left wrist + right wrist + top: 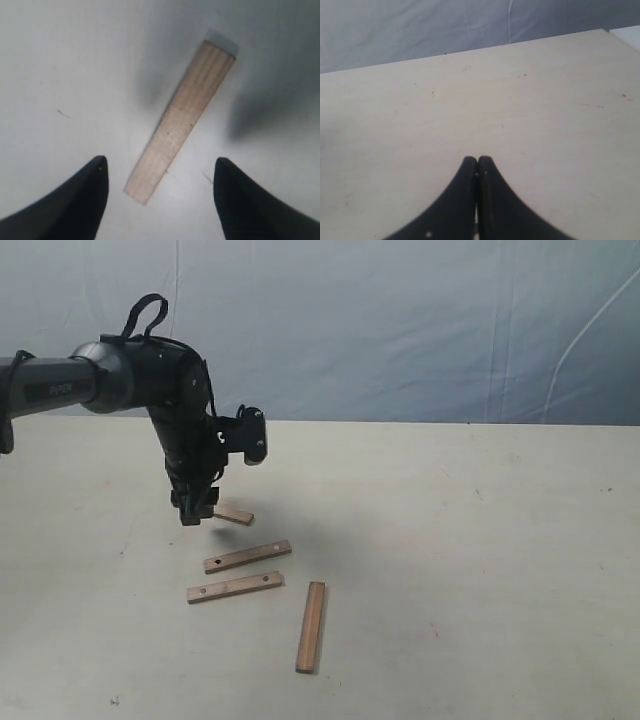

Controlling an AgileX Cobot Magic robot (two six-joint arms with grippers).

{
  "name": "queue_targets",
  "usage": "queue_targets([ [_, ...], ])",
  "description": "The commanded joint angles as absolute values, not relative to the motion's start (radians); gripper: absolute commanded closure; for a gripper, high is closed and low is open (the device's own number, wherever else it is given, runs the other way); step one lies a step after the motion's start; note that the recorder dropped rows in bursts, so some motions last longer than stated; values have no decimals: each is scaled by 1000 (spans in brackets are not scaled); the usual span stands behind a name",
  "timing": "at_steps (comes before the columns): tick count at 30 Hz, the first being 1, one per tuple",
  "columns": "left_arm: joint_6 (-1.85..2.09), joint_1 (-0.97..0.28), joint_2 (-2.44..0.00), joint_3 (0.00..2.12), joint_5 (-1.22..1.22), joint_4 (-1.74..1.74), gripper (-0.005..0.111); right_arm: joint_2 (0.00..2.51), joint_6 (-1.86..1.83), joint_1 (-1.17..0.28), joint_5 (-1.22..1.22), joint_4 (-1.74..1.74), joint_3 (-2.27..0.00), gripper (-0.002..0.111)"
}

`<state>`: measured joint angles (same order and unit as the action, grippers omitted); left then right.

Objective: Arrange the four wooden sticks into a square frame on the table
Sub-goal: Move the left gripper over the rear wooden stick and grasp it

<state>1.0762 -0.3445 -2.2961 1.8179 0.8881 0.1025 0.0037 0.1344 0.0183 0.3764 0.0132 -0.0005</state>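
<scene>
Four wooden sticks lie loose on the table (450,540), forming no square. One stick (235,514) lies half hidden under my left gripper (195,510); in the left wrist view this stick (182,120) lies flat between and beyond the open fingertips (97,170), untouched. Two sticks with dark holes (247,556) (234,587) lie roughly parallel nearer the front. A fourth stick (311,626) lies lengthwise to their right. My right gripper (478,161) is shut on nothing over bare table and is out of the exterior view.
A blue-grey wrinkled backdrop (400,320) rises behind the table's far edge. The left arm (120,380) reaches in from the left. A white strip (627,34) shows past the table's corner in the right wrist view.
</scene>
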Motion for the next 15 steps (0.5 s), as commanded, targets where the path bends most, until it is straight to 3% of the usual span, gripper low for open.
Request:
queue_targets([
  [1,1135,-331,-2357,1904,946,50,48,0,133,18,366,11,0,109],
  [8,1172,-329,-2428,1947,995,73,50,0,133,18,366,11,0,109],
  [15,1189,-329,-2442,1947,993,62,86,0,133,18,366,11,0,109],
])
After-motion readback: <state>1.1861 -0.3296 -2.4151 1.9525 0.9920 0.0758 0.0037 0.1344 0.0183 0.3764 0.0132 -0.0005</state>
